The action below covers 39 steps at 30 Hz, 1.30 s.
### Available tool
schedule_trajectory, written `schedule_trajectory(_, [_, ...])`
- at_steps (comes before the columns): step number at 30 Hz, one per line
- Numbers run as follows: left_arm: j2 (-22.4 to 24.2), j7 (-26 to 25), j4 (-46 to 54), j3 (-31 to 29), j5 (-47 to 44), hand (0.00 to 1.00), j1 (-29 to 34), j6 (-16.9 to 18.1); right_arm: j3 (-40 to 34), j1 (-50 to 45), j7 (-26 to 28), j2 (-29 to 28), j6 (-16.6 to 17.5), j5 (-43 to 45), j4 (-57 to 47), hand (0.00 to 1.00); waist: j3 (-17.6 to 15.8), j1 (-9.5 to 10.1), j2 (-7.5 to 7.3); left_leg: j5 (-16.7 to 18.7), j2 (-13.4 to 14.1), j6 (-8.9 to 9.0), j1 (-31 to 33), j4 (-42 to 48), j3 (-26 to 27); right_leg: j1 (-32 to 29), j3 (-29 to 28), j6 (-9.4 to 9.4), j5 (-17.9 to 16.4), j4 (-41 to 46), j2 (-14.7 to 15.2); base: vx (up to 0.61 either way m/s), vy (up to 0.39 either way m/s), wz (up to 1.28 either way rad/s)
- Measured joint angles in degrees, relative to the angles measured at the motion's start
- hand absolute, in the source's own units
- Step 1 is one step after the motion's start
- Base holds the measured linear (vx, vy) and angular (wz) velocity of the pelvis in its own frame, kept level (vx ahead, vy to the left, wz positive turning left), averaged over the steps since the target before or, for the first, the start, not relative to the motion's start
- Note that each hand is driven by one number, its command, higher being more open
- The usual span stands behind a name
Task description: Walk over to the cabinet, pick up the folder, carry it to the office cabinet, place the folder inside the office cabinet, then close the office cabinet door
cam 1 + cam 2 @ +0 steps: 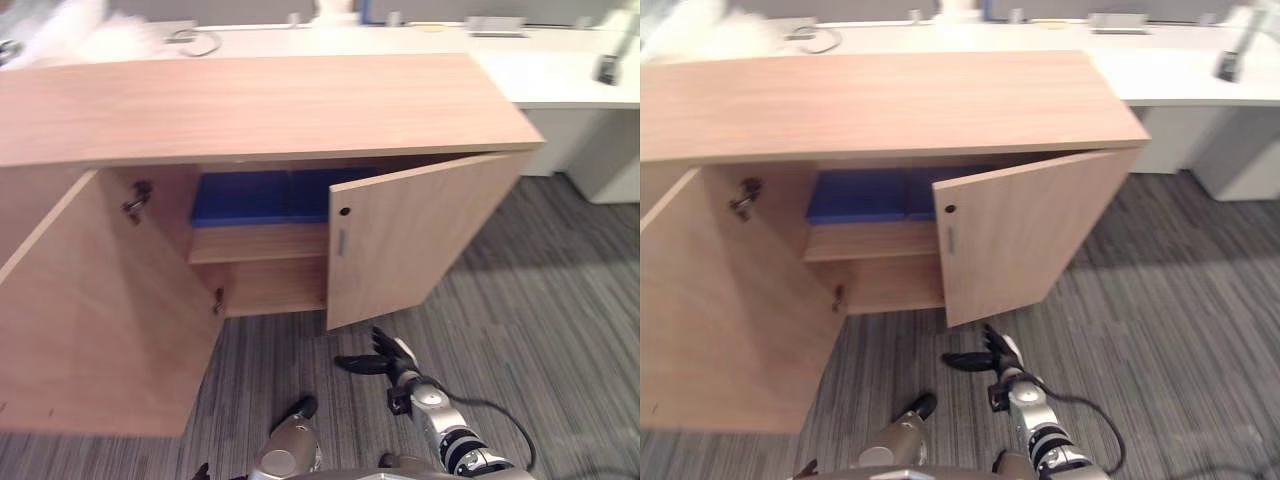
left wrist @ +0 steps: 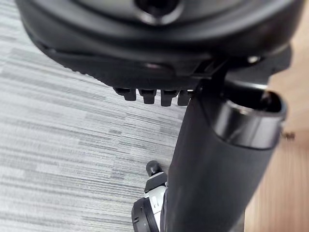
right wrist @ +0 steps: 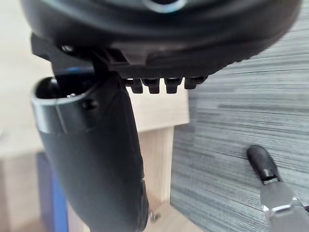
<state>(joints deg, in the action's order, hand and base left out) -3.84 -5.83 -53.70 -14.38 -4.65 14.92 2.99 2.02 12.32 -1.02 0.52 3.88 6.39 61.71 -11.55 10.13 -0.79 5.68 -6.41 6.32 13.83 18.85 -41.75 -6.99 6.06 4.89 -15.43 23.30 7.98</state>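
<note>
Judged stiff but light on its hinges, so best pushed flat-palmed near the free edge: door (image 1: pixel 420 235) just above the right hand (image 1: pixel 385 360), spread and empty, with folder (image 1: pixel 262 197) flat on the shelf (image 1: pixel 255 243) beyond, left hand (image 1: pixel 302 408) unreadable.

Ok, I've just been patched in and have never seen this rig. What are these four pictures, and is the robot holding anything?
This is a two-legged humanoid robot with dark, fingered hands. The two wide pictures come from the camera on its head, looking down. The two close ones come from cameras on its wrists, so each hand's dark bulk crowds them. Ahead stands a light wooden office cabinet with both doors open. A flat blue folder lies on the shelf inside. The right hand is open and holds nothing, low by the right-hand door. The left hand hangs low over the grey striped carpet.
</note>
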Motion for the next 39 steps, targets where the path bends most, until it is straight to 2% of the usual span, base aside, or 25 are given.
schedule_trajectory(1, [1.9,-0.5,1.0,-1.8,-1.3,1.0,0.0,0.0,-1.8,-1.3,-2.9,0.2,-1.3,1.0,3.2,1.0,1.1,0.24,0.93,0.7,0.4,0.88,0.6,3.1,-0.1,0.3,3.7,-0.24,-0.9,0.0,-0.5,-0.04,-0.197,1.49])
schedule_trajectory(2, [2.7,-0.5,1.4,-2.9,-2.3,1.0,-0.3,0.0,-2.7,-2.2,-4.0,0.1,-2.2,0.9,4.3,1.0,1.5,0.07,1.39,2.0,1.1,1.67,0.8,2.7,0.2,0.8,6.0,-0.57,-1.2,-0.1,-1.0,0.05,-0.188,1.47])
schedule_trajectory(3, [3.2,-0.6,2.0,-4.3,-4.0,1.0,-1.2,0.0,-3.7,-3.6,-5.3,-0.3,-3.5,0.8,5.7,1.0,1.2,0.48,1.56,1.6,1.6,3.24,1.1,1.9,-1.6,1.8,9.0,-0.61,-1.6,-0.3,-1.2,0.13,-0.22,1.39])
schedule_trajectory(4, [4.7,-1.1,3.2,-7.1,-6.4,1.0,-2.6,0.3,-4.9,-5.7,-6.3,-1.5,-5.6,0.1,6.8,1.0,1.0,1.7,0.62,1.4,1.9,3.59,1.4,1.2,-4.3,3.6,12.9,-0.81,-1.7,-1.8,-1.8,0.12,-0.179,1.12])
schedule_trajectory(5, [4.8,-1.2,3.4,-7.6,-6.9,1.0,-2.8,0.3,-5.2,-6.1,-6.7,-1.8,-5.5,-0.5,6.5,1.0,1.0,1.9,0.58,1.2,1.8,3.74,1.6,1.2,-4.6,4.0,13.7,-0.83,-1.7,-2.2,-2.0,0.12,-0.165,1.14])
schedule_trajectory(6, [5.6,-1.4,4.1,-9.0,-8.4,1.0,-3.5,0.3,-7.8,-6.6,-6.9,-2.7,-5.4,-1.8,6.0,1.0,1.2,1.44,-0.01,0.1,1.4,3.22,2.6,1.2,-3.5,5.6,18.0,-0.86,-1.7,-3.3,-1.9,0.08,-0.112,1.44])
schedule_trajectory(7, [6.1,-1.5,5.1,-9.5,-8.6,1.0,-4.9,0.4,-9.9,-7.0,-6.9,-3.1,-5.6,-2.6,5.8,1.0,0.8,0.84,-0.65,-1.6,1.2,1.08,3.5,0.9,1.7,7.9,23.2,-0.87,-1.7,-4.1,-0.7,0.09,-0.131,1.69])
schedule_trajectory(8, [6.1,-1.6,5.3,-9.9,-8.6,1.0,-5.4,0.6,-10.0,-7.4,-7.0,-3.0,-5.7,-3.2,5.5,1.0,0.5,0.47,-1.15,-2.2,1.5,-0.5,3.9,0.7,6.8,9.1,25.7,-0.89,-1.7,-4.7,0.0,0.04,-0.109,1.77])
schedule_trajectory(9, [6.5,-1.8,6.1,-10.8,-8.6,1.0,-6.4,0.8,-10.0,-8.3,-6.9,-2.9,-5.7,-4.7,4.3,1.0,0.3,-0.11,-1.44,-1.6,4.1,-4.37,6.2,2.9,20.2,11.2,30.0,-0.91,-1.6,-5.7,0.4,0.04,-0.092,1.57])
schedule_trajectory(10, [6.5,-2.0,6.3,-11.7,-8.7,1.0,-7.1,0.8,-10.1,-9.0,-6.5,-2.6,-5.4,-6.1,3.5,1.0,0.2,-0.59,-1.46,-0.4,8.8,-5.86,8.6,7.1,35.6,12.9,33.6,-0.89,-1.7,-6.9,0.3,0.07,-0.083,1.46])
schedule_trajectory(11, [6.4,-2.1,6.3,-11.8,-8.6,1.0,-7.2,0.8,-10.4,-9.2,-6.4,-2.6,-5.4,-6.4,3.3,1.0,0.2,-0.79,-1.46,0.1,10.9,-6.65,8.9,8.6,42.3,13.7,35.0,-0.89,-1.7,-7.3,0.4,0.18,-0.04,1.26])
schedule_trajectory(12, [6.3,-2.3,6.1,-11.8,-8.7,1.0,-7.2,0.8,-12.4,-9.6,-5.9,-2.7,-5.2,-6.4,2.8,1.0,0.4,-1.07,-1.56,1.8,13.7,-8.69,8.0,8.8,52.8,14.9,37.6,-0.66,-1.7,-7.9,1.0,0.26,0.035,0.98])
schedule_trajectory(13, [6.0,-2.2,5.5,-11.7,-8.9,1.0,-7.7,0.8,-15.0,-9.7,-5.4,-3.0,-5.2,-6.4,3.2,1.0,0.1,-0.79,-2.21,2.0,13.7,-8.97,6.7,7.0,58.1,15.7,39.2,0.5,-1.6,-8.0,2.6,0.34,0.102,0.9])
schedule_trajectory(14, [5.7,-2.2,4.8,-11.7,-9.0,1.0,-7.9,1.0,-16.8,-9.6,-5.3,-3.1,-5.3,-6.4,3.2,1.0,0.0,-0.88,-2.56,1.6,12.7,-9.13,6.2,6.0,58.7,16.1,40.0,1.02,-1.4,-8.2,3.4,0.36,0.173,0.74])
schedule_trajectory(15, [4.6,-2.1,2.8,-11.6,-9.3,1.0,-8.0,1.2,-19.9,-9.6,-5.2,-3.4,-5.3,-6.3,3.2,1.0,0.5,-0.98,-3.37,0.8,9.8,-9.98,5.2,3.2,58.2,16.5,41.5,2.21,-0.7,-8.6,4.7,0.37,0.197,0.7])
schedule_trajectory(16, [3.6,-2.0,1.1,-11.2,-9.3,1.0,-8.0,1.2,-21.4,-9.6,-5.1,-3.9,-5.3,-6.3,3.5,1.0,0.7,-1.15,-4.18,-0.2,7.1,-10.55,3.4,0.0,57.2,17.4,42.5,2.43,0.7,-9.5,5.8,0.31,0.171,0.7])
schedule_trajectory(19, [3.3,-1.6,-0.3,-10.9,-9.4,1.0,-7.5,1.2,-23.8,-9.6,-4.7,-4.5,-5.4,-6.1,4.6,1.0,1.2,-1.05,-4.22,-2.3,4.3,-11.57,-0.9,-6.7,54.3,19.6,42.9,2.2,4.9,-9.3,6.6,0.27,0.141,0.62])
schedule_trajectory(20, [3.4,-1.5,-0.5,-10.7,-9.4,1.0,-7.3,1.2,-23.7,-9.5,-4.2,-4.5,-5.3,-6.0,4.4,1.0,1.5,-0.97,-3.77,-3.3,3.9,-11.72,-2.4,-9.4,52.8,19.9,43.1,2.14,4.2,-9.7,6.5,0.18,0.092,0.65])
schedule_trajectory(22, [3.6,-1.3,-0.1,-10.6,-9.5,1.0,-7.2,1.0,-23.5,-8.7,-4.0,-4.5,-4.8,-5.2,3.7,1.0,1.7,-1.02,-3.25,-5.3,3.0,-11.57,-4.8,-13.9,50.4,20.2,44.8,1.98,3.8,-17.3,5.6,0.12,0.044,0.56])
schedule_trajectory(23, [3.7,-1.3,0.4,-10.4,-9.5,1.0,-7.2,0.9,-23.5,-8.5,-4.0,-4.4,-4.8,-4.8,3.5,1.0,1.7,-1.16,-3.35,-5.6,2.4,-11.48,-5.1,-14.5,49.8,20.1,45.3,1.56,4.9,-19.0,5.8,0.05,-0.003,0.54])
schedule_trajectory(24, [3.7,-1.4,2.1,-9.5,-9.6,1.0,-7.1,0.6,-23.5,-8.4,-4.0,-4.2,-4.8,-4.1,3.1,1.0,1.7,-1.32,-3.46,-6.0,1.4,-11.23,-5.6,-15.2,48.8,19.9,46.1,2.08,7.5,-19.1,6.7,0.04,-0.024,0.67])
schedule_trajectory(25, [4.4,-1.7,5.6,-8.2,-9.7,1.0,-6.2,0.6,-23.6,-8.6,-4.1,-3.7,-4.9,-4.0,3.2,1.0,2.4,-1.26,-2.81,-7.1,1.0,-10.85,-6.5,-17.0,47.3,20.6,46.5,3.72,8.1,-18.7,7.0,0.03,-0.033,0.59])
schedule_trajectory(28, [6.8,-2.0,16.2,-4.7,-9.2,1.0,-2.3,0.7,-23.5,-8.6,-4.2,-3.3,-4.8,-4.0,2.6,1.0,3.4,-1.13,-1.26,-9.8,1.2,-9.74,-8.3,-22.0,45.9,20.6,47.6,3.67,8.1,-18.0,6.4,0.01,-0.094,0.29])
schedule_trajectory(30, [6.9,-2.1,20.9,-4.2,-8.0,1.0,-1.4,0.4,-23.4,-8.9,-4.2,-2.6,-4.8,-4.1,2.7,1.0,3.8,-1.06,-0.68,-9.8,1.4,-9.61,-8.3,-22.4,46.0,20.1,47.5,3.67,8.1,-17.2,6.6,0.0,-0.065,0.01])
schedule_trajectory(39, [4.2,-5.2,42.0,-10.5,3.6,1.0,-3.7,-1.3,-23.3,-14.0,-3.1,-2.1,-5.8,-6.6,1.4,1.0,5.1,-1.2,-0.57,-8.8,2.4,-8.85,-9.8,-22.6,47.8,19.2,47.2,2.09,9.5,-12.9,7.9,0.03,-0.01,-0.09])
